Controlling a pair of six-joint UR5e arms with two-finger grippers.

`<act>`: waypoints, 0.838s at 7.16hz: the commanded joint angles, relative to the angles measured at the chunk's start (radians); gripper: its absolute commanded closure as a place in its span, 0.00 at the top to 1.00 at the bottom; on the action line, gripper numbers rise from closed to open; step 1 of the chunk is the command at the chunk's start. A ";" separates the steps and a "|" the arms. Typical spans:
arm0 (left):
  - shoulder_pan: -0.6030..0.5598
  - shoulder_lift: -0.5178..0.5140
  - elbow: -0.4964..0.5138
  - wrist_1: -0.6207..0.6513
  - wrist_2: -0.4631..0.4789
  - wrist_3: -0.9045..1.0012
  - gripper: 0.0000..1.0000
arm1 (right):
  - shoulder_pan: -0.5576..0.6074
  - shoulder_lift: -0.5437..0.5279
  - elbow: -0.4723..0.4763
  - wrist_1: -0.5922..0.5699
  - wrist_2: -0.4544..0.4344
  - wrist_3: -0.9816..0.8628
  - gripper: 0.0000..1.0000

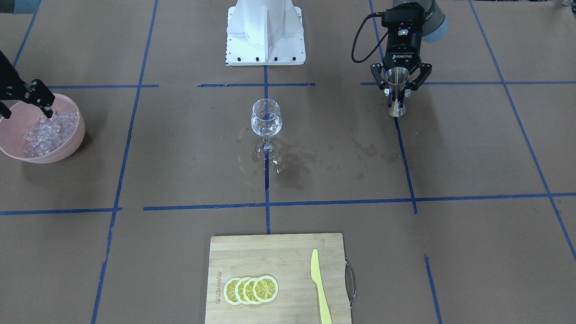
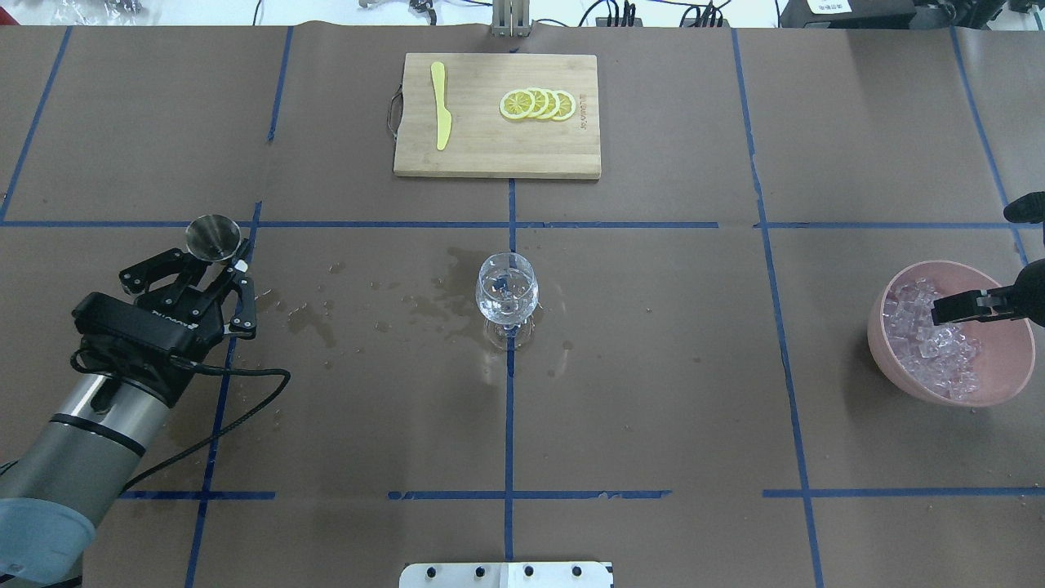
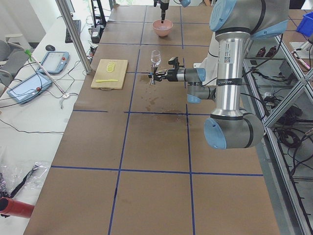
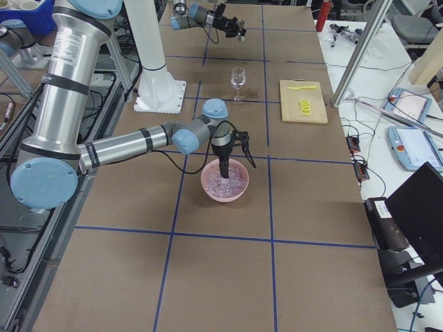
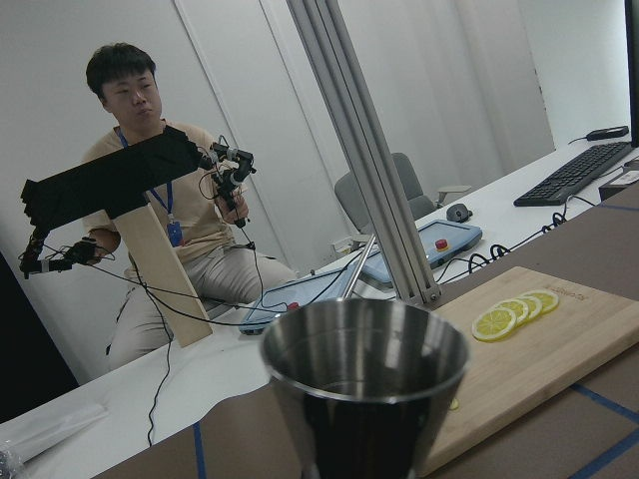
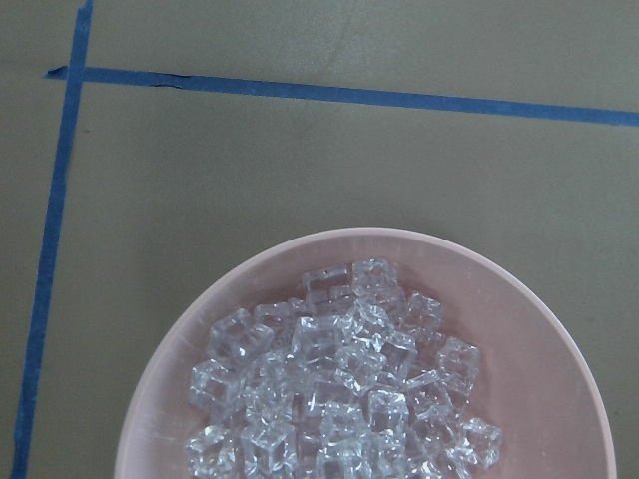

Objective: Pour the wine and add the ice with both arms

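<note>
The wine glass (image 1: 266,119) stands upright at table centre amid wet stains. To the robot's left of the glass, the left gripper (image 1: 398,92) has its fingers closed around a steel jigger (image 1: 397,90), held upright. To the glass's other side, well apart, the ice (image 1: 46,131) lies heaped in a pink bowl (image 1: 67,145); the right gripper (image 2: 947,309) hangs over the heap, fingers wide open, nothing visibly held.

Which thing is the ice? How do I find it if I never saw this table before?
Look along the brown table to the robot's right end, where a pink bowl sits under the right gripper. The ice is the heap of small clear, glinting cubes inside that bowl. The yellow lemon slices are flat rounds, on the wooden board.
</note>
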 commanded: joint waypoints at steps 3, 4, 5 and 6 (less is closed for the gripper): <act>-0.026 0.158 -0.037 -0.089 -0.008 -0.033 0.00 | -0.045 -0.002 -0.046 0.036 -0.033 0.004 0.99; -0.029 0.175 -0.039 -0.093 -0.017 -0.033 0.00 | -0.056 0.001 -0.056 0.036 -0.033 0.004 0.98; -0.035 0.194 -0.037 -0.121 -0.023 -0.033 0.00 | -0.062 0.007 -0.064 0.036 -0.033 0.001 0.97; -0.036 0.198 -0.037 -0.123 -0.025 -0.033 0.00 | -0.062 0.011 -0.072 0.036 -0.033 -0.004 0.95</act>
